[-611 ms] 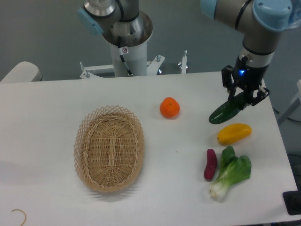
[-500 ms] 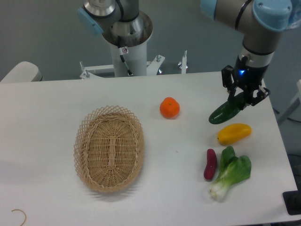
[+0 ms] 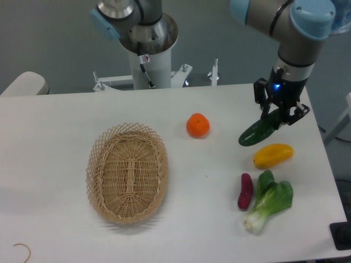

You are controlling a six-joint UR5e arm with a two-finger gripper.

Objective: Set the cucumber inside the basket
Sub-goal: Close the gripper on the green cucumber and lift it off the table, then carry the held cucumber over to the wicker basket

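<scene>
Gripper is clamped on the cucumber by its far end; swing fast toward the basket and it could slip.

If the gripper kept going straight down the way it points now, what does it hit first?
Most likely bare table. The gripper points down, shut on the cucumber, whose low end leads. The yellow vegetable lies close; depth is unclear.

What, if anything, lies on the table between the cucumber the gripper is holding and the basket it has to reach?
The gripper is shut on the cucumber, right of the basket. The orange sits roughly between them, slightly behind a straight line. Whether the cucumber is lifted clear cannot be told; carried above the orange, nothing else visible blocks it.
</scene>
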